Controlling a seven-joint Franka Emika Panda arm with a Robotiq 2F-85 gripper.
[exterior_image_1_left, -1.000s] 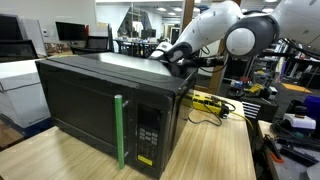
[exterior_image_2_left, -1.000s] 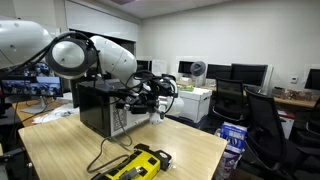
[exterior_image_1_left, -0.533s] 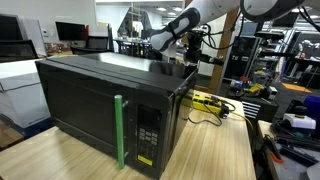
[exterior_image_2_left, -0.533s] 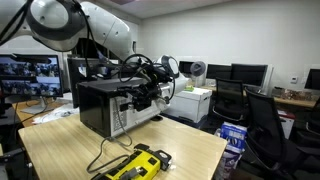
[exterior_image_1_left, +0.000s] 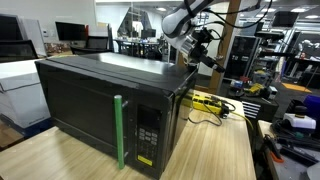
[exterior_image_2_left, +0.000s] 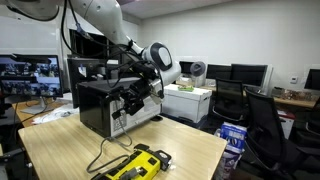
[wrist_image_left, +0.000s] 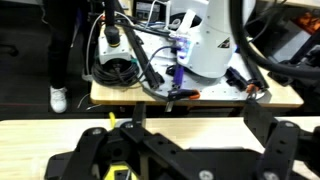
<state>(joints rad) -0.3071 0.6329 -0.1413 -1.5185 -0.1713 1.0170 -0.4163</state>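
The gripper (exterior_image_1_left: 205, 50) hangs in the upper right of an exterior view, just above and behind the far top edge of the black microwave (exterior_image_1_left: 100, 100), apart from it. There it is a dark tangle against the cluttered lab, and its fingers cannot be told apart. In another exterior view the gripper (exterior_image_2_left: 133, 97) sits at centre left, overlapping the microwave (exterior_image_2_left: 100, 108); whether it touches the casing cannot be told there.

The wrist view settles its state: the gripper (wrist_image_left: 190, 140) is released, its 2 dark fingers (wrist_image_left: 92, 150) spread wide at the bottom of the frame with nothing between them. Both are cut off by the lower edge.

The microwave stands on the wooden table (exterior_image_1_left: 215, 150), filling the left and centre of the frame, its door shut, with a green handle (exterior_image_1_left: 119, 130) upright beside the keypad. A yellow device (exterior_image_2_left: 140, 165) lies on the table at bottom centre, partly cut off; its kind is unclear. It also shows, small and half hidden, behind the microwave (exterior_image_1_left: 205, 100).
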